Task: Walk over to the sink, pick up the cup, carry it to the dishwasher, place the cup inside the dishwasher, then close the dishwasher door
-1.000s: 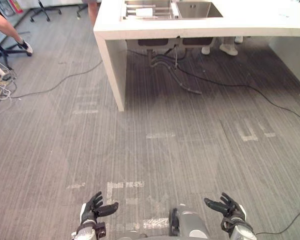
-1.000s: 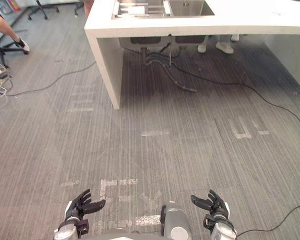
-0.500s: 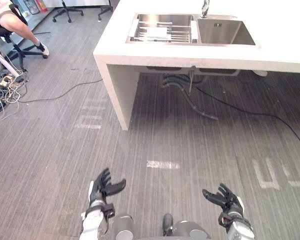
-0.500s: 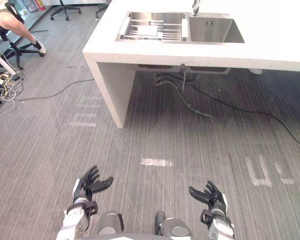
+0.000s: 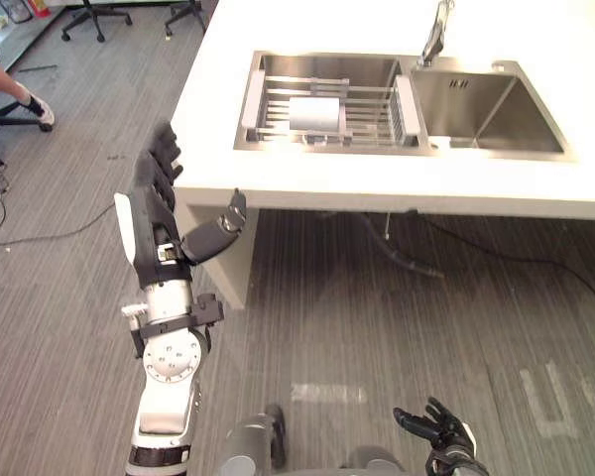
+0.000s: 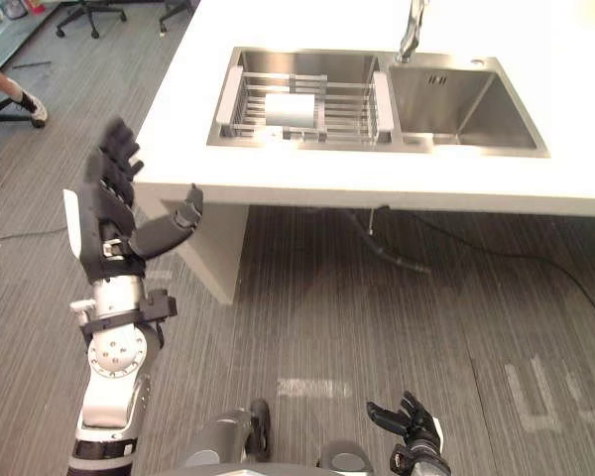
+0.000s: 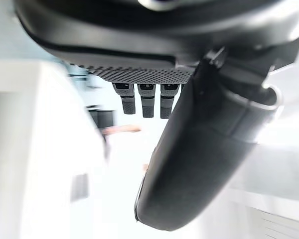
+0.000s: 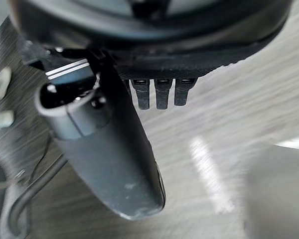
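Cup (image 5: 314, 113) on sink rack (image 5: 373, 115), faucet (image 5: 434, 38) nearby

The dark left hand (image 5: 157, 210) has risen from low above the grey striped floor (image 5: 69, 327) to beside the left corner of the white counter (image 5: 213, 109), fingers straight and spread. The camera has moved closer to the stainless steel sink (image 5: 486, 104)

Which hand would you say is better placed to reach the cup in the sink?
Left, probably: the left hand is raised, open, beside the counter, near the cup; the right hand hangs low.
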Robot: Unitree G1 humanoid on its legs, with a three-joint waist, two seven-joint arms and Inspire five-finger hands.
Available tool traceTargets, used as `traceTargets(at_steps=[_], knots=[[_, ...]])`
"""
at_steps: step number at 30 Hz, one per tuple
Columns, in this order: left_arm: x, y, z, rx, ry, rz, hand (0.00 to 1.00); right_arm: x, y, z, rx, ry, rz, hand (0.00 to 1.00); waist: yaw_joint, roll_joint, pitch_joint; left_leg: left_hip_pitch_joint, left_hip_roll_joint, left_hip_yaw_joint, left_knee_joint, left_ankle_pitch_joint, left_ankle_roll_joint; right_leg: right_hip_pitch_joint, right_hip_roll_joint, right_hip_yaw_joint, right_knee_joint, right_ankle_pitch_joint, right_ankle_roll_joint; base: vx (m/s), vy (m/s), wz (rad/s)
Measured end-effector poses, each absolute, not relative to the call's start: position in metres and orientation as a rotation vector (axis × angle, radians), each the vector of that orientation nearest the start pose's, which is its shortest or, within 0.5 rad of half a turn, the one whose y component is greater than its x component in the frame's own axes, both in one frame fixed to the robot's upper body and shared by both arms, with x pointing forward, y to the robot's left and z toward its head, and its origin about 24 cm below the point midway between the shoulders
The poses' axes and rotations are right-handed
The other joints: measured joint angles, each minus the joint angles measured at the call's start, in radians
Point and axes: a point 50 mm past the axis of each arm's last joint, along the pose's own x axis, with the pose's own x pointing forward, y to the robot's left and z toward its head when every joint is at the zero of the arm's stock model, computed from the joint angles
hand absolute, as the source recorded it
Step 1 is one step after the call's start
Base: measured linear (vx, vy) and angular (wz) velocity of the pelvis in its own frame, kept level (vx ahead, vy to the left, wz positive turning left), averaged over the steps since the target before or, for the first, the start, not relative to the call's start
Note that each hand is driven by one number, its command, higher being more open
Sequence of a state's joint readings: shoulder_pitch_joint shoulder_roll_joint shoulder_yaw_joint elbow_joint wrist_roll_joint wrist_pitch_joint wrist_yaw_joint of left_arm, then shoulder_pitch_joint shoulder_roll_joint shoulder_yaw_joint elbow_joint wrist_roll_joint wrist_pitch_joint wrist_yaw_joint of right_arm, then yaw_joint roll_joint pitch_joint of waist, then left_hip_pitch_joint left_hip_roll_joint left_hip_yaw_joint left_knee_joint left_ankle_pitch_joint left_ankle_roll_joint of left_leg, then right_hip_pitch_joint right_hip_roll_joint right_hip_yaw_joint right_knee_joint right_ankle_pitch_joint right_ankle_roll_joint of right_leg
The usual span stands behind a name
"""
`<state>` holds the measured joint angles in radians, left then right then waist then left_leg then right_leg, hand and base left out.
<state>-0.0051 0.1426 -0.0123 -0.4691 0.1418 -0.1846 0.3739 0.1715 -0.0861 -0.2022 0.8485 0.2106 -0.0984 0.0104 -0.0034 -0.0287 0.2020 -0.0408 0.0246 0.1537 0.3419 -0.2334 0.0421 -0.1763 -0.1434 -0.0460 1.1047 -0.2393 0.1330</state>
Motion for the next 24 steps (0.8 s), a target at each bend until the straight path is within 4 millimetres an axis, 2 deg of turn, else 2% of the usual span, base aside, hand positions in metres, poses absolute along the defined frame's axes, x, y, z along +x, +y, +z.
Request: traceTargets(at_steps=[1,3,5,6,7,8,9,10,11,12,13,15,16,17,19,20,21,22,23,24], knots=[[0.218,0.168,0.173,0.171,-0.75,0.306,0.9,0.104,-0.213,-0.142,0.189,0.87,-0.339,0.9,-0.002,0.01,-0.013,0.066,0.023,-0.005,-0.036,-0.025,-0.024,-0.082,-0.001,-0.033,-0.035,-0.03,-0.041,0.37,-0.092,0.01],[0.219,0.164,0.178,0.226,-0.787,0.277,0.9,0.108,-0.211,-0.14,0.192,0.853,-0.313,0.9,-0.014,0.012,-0.019,0.136,0.047,-0.017,-0.07,-0.048,-0.048,-0.168,0.009,-0.05,-0.155,-0.051,-0.075,0.53,-0.229,0.19],[0.225,0.159,0.181,0.279,-0.803,0.231,0.9,0.111,-0.214,-0.137,0.184,0.833,-0.313,0.9,-0.028,0.018,-0.025,0.184,0.077,-0.034,-0.089,-0.075,-0.086,-0.237,0.043,-0.025,-0.37,-0.035,-0.07,0.56,-0.314,0.39],[0.231,0.157,0.181,0.321,-0.807,0.196,0.9,0.108,-0.216,-0.137,0.178,0.836,-0.314,0.9,-0.045,0.003,-0.041,0.196,0.084,-0.045,-0.081,-0.102,-0.119,-0.242,0.062,0.013,-0.56,0.087,-0.076,0.54,-0.303,0.57],[0.239,0.151,0.172,0.367,-0.767,0.154,0.9,0.103,-0.227,-0.137,0.148,0.854,-0.327,0.9,-0.057,0.049,-0.045,0.214,0.127,-0.075,-0.063,-0.119,-0.138,-0.212,0.087,-0.014,-0.552,0.151,-0.122,0.64,-0.349,0.45],[0.243,0.15,0.169,0.396,-0.745,0.127,0.9,0.102,-0.232,-0.136,0.137,0.85,-0.335,0.9,-0.054,0.066,-0.049,0.21,0.139,-0.079,-0.056,-0.104,-0.139,-0.209,0.099,-0.014,-0.544,0.136,-0.138,0.51,-0.259,0.26],[0.252,0.144,0.166,0.453,-0.722,0.066,0.9,0.1,-0.24,-0.135,0.129,0.847,-0.358,0.9,-0.054,0.07,-0.048,0.218,0.137,-0.083,-0.051,-0.055,-0.138,-0.209,0.093,-0.015,-0.501,0.097,-0.151,0.27,-0.153,0.19],[0.257,0.138,0.165,0.466,-0.711,0.026,0.9,0.096,-0.244,-0.134,0.128,0.853,-0.373,0.9,-0.057,0.071,-0.049,0.223,0.138,-0.086,-0.045,-0.033,-0.141,-0.198,0.088,-0.025,-0.49,0.077,-0.158,0.44,-0.284,0.49],[0.263,0.127,0.164,0.484,-0.702,-0.044,0.9,0.09,-0.247,-0.135,0.125,0.866,-0.384,0.9,-0.067,0.073,-0.048,0.218,0.152,-0.098,0.01,0.003,-0.148,-0.152,0.084,-0.055,-0.499,0.044,-0.169,0.42,-0.296,0.6],[0.264,0.12,0.164,0.497,-0.706,-0.093,0.9,0.086,-0.247,-0.135,0.123,0.869,-0.385,0.9,-0.073,0.08,-0.044,0.181,0.177,-0.114,0.114,0.025,-0.158,-0.103,0.092,-0.084,-0.527,0.032,-0.18,0.55,-0.394,0.68],[0.264,0.11,0.166,0.524,-0.72,-0.162,0.9,0.081,-0.246,-0.134,0.124,0.867,-0.381,0.9,-0.069,0.085,-0.041,0.093,0.226,-0.115,0.348,0.053,-0.164,-0.01,0.116,-0.11,-0.604,0.022,-0.19,0.33,-0.257,0.44],[0.263,0.103,0.167,0.55,-0.733,-0.223,0.9,0.074,-0.246,-0.132,0.12,0.862,-0.374,0.9,-0.064,0.088,-0.043,0.014,0.273,-0.065,0.511,0.022,-0.15,0.095,0.13,-0.137,-0.675,0.02,-0.195,0.21,-0.168,0.32],[0.262,0.101,0.169,0.558,-0.741,-0.24,0.9,0.073,-0.247,-0.13,0.117,0.856,-0.375,0.9,-0.064,0.082,-0.047,-0.009,0.279,-0.043,0.517,0.011,-0.146,0.114,0.13,-0.143,-0.693,0.018,-0.197,0.2,-0.13,0.24],[0.259,0.1,0.174,0.579,-0.778,-0.266,0.9,0.074,-0.248,-0.128,0.113,0.842,-0.373,0.9,-0.057,0.088,-0.063,-0.051,0.274,0.006,0.447,-0.004,-0.118,0.133,0.128,-0.142,-0.722,0.017,-0.198,0.14,-0.068,0.1],[0.259,0.097,0.183,0.63,-0.83,-0.31,0.9,0.076,-0.25,-0.127,0.107,0.84,-0.374,0.9,-0.043,0.093,-0.067,-0.075,0.256,0.042,0.295,-0.017,-0.094,0.148,0.126,-0.142,-0.746,0.018,-0.194,0.14,-0.012,0.04],[0.259,0.096,0.184,0.655,-0.842,-0.322,0.9,0.076,-0.25,-0.128,0.109,0.842,-0.369,0.9,-0.041,0.092,-0.067,-0.077,0.241,0.04,0.234,-0.017,-0.094,0.154,0.123,-0.142,-0.752,0.02,-0.191,0.15,0.041,0.05],[0.261,0.096,0.185,0.69,-0.849,-0.347,0.9,0.076,-0.249,-0.129,0.112,0.849,-0.365,0.9,-0.042,0.095,-0.069,-0.073,0.199,0.026,0.088,0.03,-0.101,0.157,0.121,-0.143,-0.761,0.023,-0.182,0.16,0.07,0.03],[0.264,0.096,0.184,0.711,-0.841,-0.362,0.9,0.075,-0.25,-0.13,0.113,0.857,-0.365,0.9,-0.043,0.104,-0.073,-0.071,0.179,0.012,-0.012,0.127,-0.123,0.155,0.127,-0.14,-0.76,0.02,-0.17,0.16,0.084,-0.03],[0.268,0.1,0.179,0.74,-0.812,-0.367,0.9,0.075,-0.246,-0.134,0.128,0.876,-0.363,0.9,-0.044,0.099,-0.075,-0.046,0.165,0.001,-0.046,0.138,-0.149,0.157,0.122,-0.127,-0.756,0.02,-0.164,0.16,0.074,-0.07],[0.275,0.104,0.171,0.777,-0.757,-0.377,0.9,0.074,-0.241,-0.137,0.144,0.888,-0.361,0.9,-0.049,0.081,-0.075,-0.025,0.146,0.012,-0.097,0.158,-0.141,0.154,0.109,-0.119,-0.762,0.023,-0.158,0.13,0.065,-0.04]])
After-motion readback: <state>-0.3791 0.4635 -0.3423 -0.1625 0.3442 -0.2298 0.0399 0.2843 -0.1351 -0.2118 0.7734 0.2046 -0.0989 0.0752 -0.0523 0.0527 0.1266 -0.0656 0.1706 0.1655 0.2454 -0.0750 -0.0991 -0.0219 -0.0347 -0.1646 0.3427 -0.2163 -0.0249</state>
